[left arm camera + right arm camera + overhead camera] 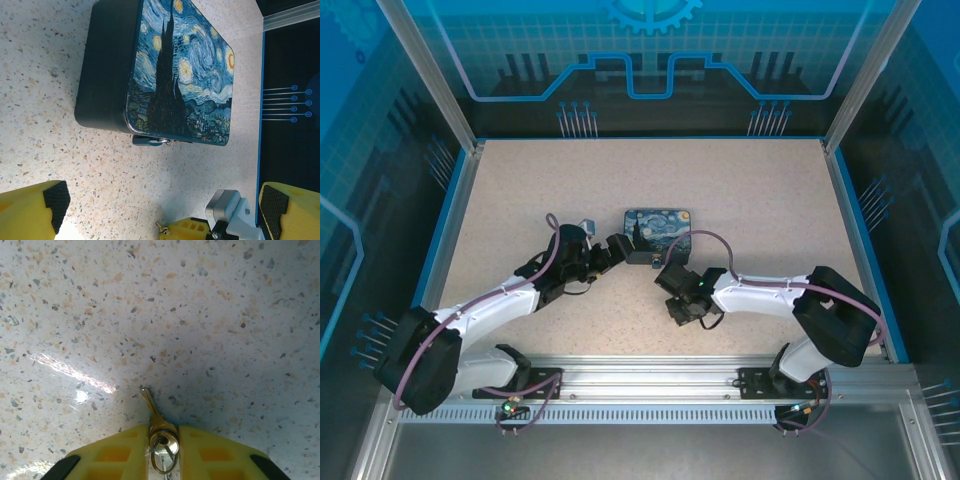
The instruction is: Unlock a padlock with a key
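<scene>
The small dark padlock (148,141) hangs at the near edge of the Starry-Night box (180,70), its shackle through the box's hasp. My left gripper (164,200) is open a short way in front of it, yellow fingers (35,212) wide apart with table and my right gripper seen between them. My right gripper (162,440) is shut on the key (152,410). The key is a thin brass-toned blade on a ring, and its tip points out over the table. The right gripper's fingers (192,230) also show low in the left wrist view. From above, the left gripper (617,247) and the right gripper (672,280) flank the box (658,230).
A small metal piece (586,222) of the left arm's wrist shows left of the box. Blue-edged walls (455,215) ring the speckled table (740,190), and an aluminium rail (650,375) runs along the near edge. The right arm's silver wrist block (225,207) sits close to my left fingers.
</scene>
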Motion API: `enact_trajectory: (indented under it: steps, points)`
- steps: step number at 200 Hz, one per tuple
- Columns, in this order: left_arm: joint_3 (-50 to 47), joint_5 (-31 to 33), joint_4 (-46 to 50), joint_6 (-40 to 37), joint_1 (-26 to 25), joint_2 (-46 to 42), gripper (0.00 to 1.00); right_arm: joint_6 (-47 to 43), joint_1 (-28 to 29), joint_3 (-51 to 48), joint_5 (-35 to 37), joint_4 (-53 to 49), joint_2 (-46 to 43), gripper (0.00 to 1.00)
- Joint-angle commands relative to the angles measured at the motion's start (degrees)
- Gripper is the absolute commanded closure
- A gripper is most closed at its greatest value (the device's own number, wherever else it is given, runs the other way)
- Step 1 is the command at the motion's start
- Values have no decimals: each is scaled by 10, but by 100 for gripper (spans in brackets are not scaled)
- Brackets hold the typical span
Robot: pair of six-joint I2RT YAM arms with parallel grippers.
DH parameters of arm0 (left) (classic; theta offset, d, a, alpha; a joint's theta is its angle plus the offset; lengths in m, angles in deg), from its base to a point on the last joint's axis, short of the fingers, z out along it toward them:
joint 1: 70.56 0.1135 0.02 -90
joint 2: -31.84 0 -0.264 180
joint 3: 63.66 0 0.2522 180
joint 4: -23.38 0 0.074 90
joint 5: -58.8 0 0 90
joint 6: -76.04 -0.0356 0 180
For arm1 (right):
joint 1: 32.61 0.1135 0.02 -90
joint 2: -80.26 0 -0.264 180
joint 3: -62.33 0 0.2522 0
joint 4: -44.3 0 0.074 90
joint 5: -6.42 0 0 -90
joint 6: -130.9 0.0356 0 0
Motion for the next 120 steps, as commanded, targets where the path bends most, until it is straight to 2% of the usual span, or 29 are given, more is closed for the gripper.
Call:
enact_trajectory:
  steps: [1,21,51,120]
  points:
    - [30,-3,29,19,-3,-5,1,11,10,-14,-9,-27,32,80]
    - [59,-1,68,19,-3,-9,1,10,10,-10,-11,-26,41,86]
    - [98,-8,107,26,-3,-6,1,-4,7,4,-25,-27,52,100]
    - [164,-7,198,110,2,-8,1,-26,-35,-4,-131,-11,12,100]
